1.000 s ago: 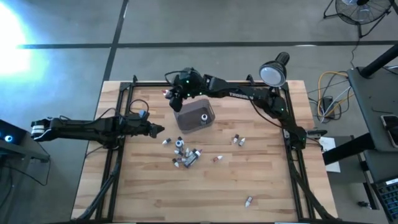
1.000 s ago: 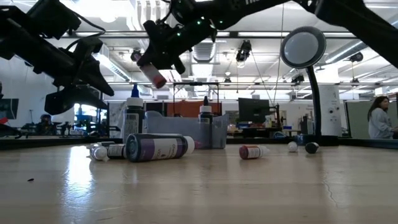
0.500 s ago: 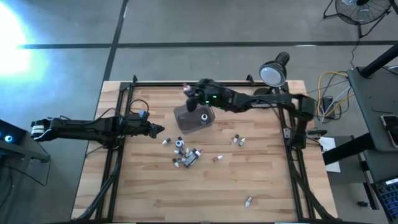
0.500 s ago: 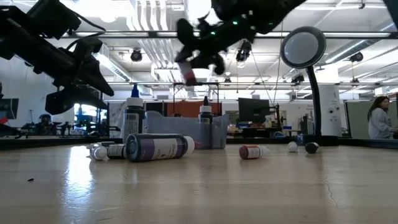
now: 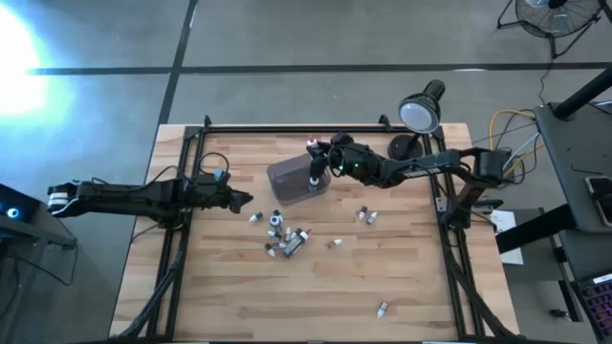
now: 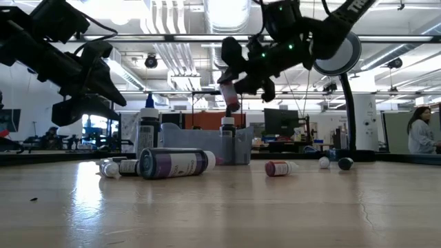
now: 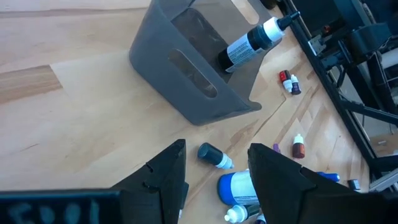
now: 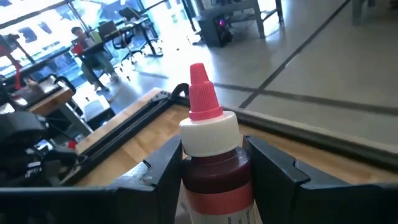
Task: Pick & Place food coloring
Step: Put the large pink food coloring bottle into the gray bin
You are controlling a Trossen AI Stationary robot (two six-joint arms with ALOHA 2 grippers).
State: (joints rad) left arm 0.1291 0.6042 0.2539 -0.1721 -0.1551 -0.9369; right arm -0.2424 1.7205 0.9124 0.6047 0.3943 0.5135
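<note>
My right gripper is shut on a red food coloring bottle with a white cap and pink tip. It holds it over the far right corner of the grey tub, and both also show in the low view. One dark bottle stands inside the tub. Several small bottles lie in a cluster on the table nearer than the tub. My left gripper is open and empty to the tub's left, above the table. My right gripper pinches the red bottle's body just below the white cap between its two fingers. The fingers lie across the bottle, coming from the table's right and slanting down. The bottle is lifted clear above the tub, its pink tip pointing up.
More loose bottles lie to the right, in the middle and near the front edge. A round lamp stands at the far right. A black metal frame runs along the table's sides.
My right gripper has carried the red bottle from beyond the tub's far left corner toward the table's right and down, to above the tub's far right corner. The bottle has tipped from slanting to nearly upright.
</note>
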